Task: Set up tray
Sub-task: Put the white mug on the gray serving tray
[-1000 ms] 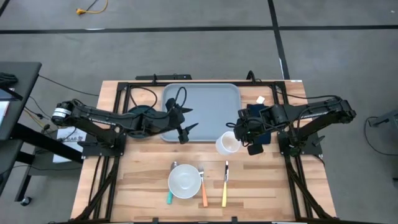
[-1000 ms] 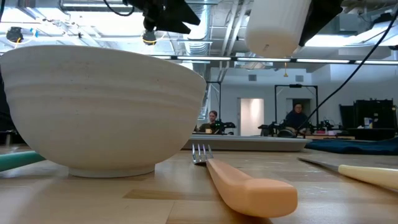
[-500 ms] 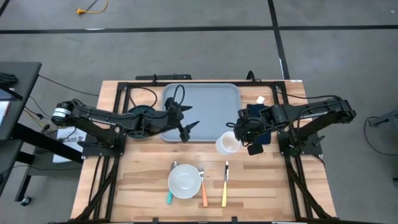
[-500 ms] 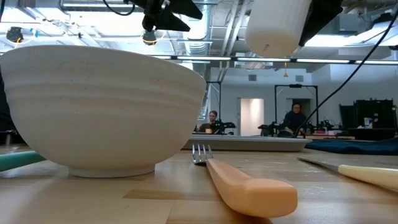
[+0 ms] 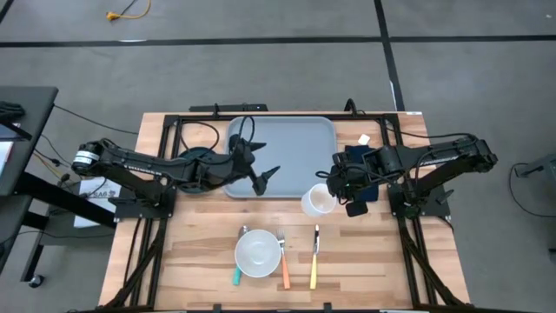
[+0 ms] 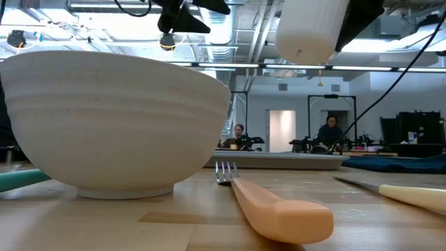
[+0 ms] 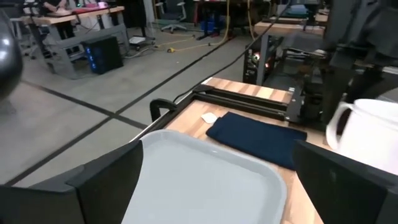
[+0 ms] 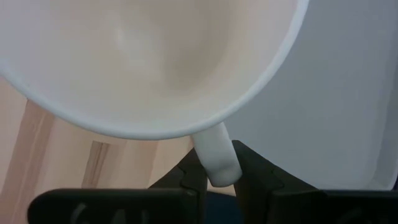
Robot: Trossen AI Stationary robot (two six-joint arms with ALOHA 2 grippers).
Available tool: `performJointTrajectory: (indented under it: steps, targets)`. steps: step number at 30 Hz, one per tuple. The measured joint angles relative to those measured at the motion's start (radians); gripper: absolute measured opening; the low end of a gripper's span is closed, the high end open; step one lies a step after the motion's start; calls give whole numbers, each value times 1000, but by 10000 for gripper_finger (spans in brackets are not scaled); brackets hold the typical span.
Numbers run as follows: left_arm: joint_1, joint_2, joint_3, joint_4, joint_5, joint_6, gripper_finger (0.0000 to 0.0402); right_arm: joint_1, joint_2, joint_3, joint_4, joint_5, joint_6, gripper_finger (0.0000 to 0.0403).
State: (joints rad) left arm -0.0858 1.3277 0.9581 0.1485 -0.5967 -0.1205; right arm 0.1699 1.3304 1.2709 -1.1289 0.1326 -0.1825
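The pale grey-blue tray (image 5: pixel 291 143) lies flat at the table's far middle. My left gripper (image 5: pixel 266 157) hovers open over the tray's left half with nothing between its fingers (image 7: pixel 102 180). My right gripper (image 8: pixel 219 179) is shut on a white mug (image 5: pixel 318 201), which hangs by the tray's near right corner and shows high in the low view (image 6: pixel 310 28). A dark navy napkin (image 7: pixel 258 137) lies to the right of the tray. My right gripper pinches the mug's handle (image 8: pixel 216 158) between its two fingers (image 8: pixel 255 173). It comes from the table's right side, slanting down. The mug is lifted clear of the table, upright with its mouth up.
Near the front edge a white bowl (image 5: pixel 258 253) stands on the wood, with a teal-handled utensil (image 5: pixel 236 276) at its left. To the right of the bowl lie an orange-handled fork (image 5: pixel 284 263) and a yellow-handled knife (image 5: pixel 314 261). A dark round plate (image 5: pixel 198 159) sits under my left arm.
My left gripper has rolled at the wrist above the tray without leaving its place, and its fingers have opened wider. My right gripper and the mug have kept still.
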Motion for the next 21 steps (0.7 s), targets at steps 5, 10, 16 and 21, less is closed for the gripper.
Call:
performJointTrajectory:
  steps: [5,10,16,21]
  targets:
    - [1,0,0,-32,58,-3,394,0,0,0,0,0,0,53]
    - [1,0,0,-74,124,-4,394,0,0,0,0,-1,7,49]
    - [1,0,-1,-96,170,-6,394,0,0,0,11,-1,8,50]
    - [12,35,-1,16,260,41,394,-9,0,0,9,-2,8,50]
